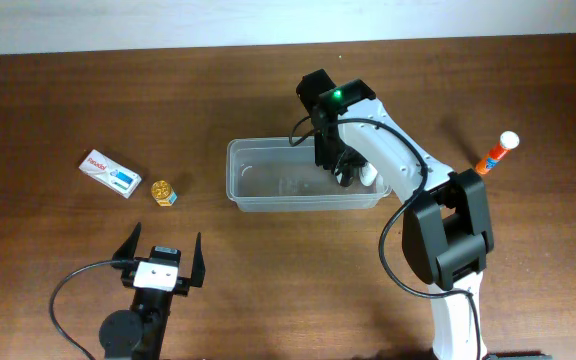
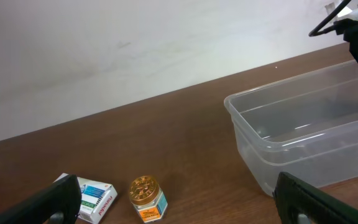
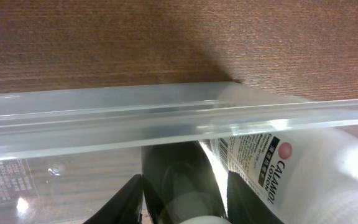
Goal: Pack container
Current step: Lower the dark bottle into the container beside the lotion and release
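The right gripper [image 1: 344, 168] dips into the 3 o'clock end of the clear container [image 1: 268, 178], which sits at mid-table with its long axis running 9 to 3 o'clock. Through the tub's rim, the wrist camera shows a white lotion bottle [image 3: 278, 168] lying inside, just beside the gripper on its 3 o'clock side. The dark fingers [image 3: 132, 199] stand a little apart, but the plastic wall blurs them too much to tell whether they grip the bottle or have let it go.

The left gripper [image 1: 165, 240] waits wide open and empty at about 7 o'clock from the container, well apart from it. A small white box [image 1: 108, 172] and a gold-lidded jar [image 1: 163, 192] lie off the tub's 9 o'clock end, between 11 and 12 o'clock from the left gripper. That arm is probably nearer for either pick. An orange-and-white tube [image 1: 495, 153] lies beyond the tub's 3 o'clock end, on the right arm's side.
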Robot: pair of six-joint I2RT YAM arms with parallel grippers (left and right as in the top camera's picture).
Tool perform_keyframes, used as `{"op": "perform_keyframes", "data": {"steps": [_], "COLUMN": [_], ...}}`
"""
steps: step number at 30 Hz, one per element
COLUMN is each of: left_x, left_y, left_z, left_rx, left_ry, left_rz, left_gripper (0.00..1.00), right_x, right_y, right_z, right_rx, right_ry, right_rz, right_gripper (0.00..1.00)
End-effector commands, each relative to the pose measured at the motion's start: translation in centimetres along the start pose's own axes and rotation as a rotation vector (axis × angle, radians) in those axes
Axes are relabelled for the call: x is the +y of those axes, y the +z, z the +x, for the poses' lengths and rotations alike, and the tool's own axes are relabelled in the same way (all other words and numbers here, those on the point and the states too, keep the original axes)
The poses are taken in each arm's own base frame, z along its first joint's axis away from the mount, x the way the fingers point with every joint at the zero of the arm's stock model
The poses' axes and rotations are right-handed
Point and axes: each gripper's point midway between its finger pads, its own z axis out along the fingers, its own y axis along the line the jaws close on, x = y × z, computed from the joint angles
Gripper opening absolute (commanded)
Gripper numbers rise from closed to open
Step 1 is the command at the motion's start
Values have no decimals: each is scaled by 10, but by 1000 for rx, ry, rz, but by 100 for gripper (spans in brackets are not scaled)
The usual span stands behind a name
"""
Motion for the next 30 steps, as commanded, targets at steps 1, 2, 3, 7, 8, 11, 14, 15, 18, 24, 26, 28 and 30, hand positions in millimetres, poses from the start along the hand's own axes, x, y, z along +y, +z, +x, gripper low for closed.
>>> {"op": "perform_keyframes", "data": {"steps": [1,2,3,7,8,11,14,15,18,24,26,28,30], "left_x": [2,2,2,2,2,2,2,2,2,2,2,2,2], "left_y": [0,0,0,0,0,0,0,0,0,0,0,0,0], "left_z": [1,1,1,1,1,1,1,1,1,1,1,1,1], "left_rx": [1,1,1,1,1,1,1,1,1,1,1,1,1], "left_ry": [12,12,12,12,12,12,12,12,12,12,12,12,12], "left_rz": [-10,-10,-10,-10,-10,-10,-10,-10,-10,-10,-10,-10,-10], "left_gripper": [99,99,99,99,99,100,99,99,99,99,99,99,99], "right_x": [-6,-6,-6,-7,-8,-9,-12,-14,-18,-23,-25,-25,-25], "right_y": [-11,-13,-14,-25,-26,-34,-40,-40,-41,-41,-41,-41,-42], "right_z": [-4,-4,-5,-9,-10,-13,-15,-15,-14,-12,-13,-13,-14], "right_rx": [-30,-31,-34,-47,-52,-62,-72,-74,-71,-68,-71,-73,-76], "right_ry": [16,10,10,6,7,-2,-8,-8,-11,-14,-14,-18,-26], "right_rz": [4,4,5,1,3,1,12,21,43,71,79,82,81], "right_gripper": [36,36,36,36,36,36,35,36,36,36,36,36,36]}}
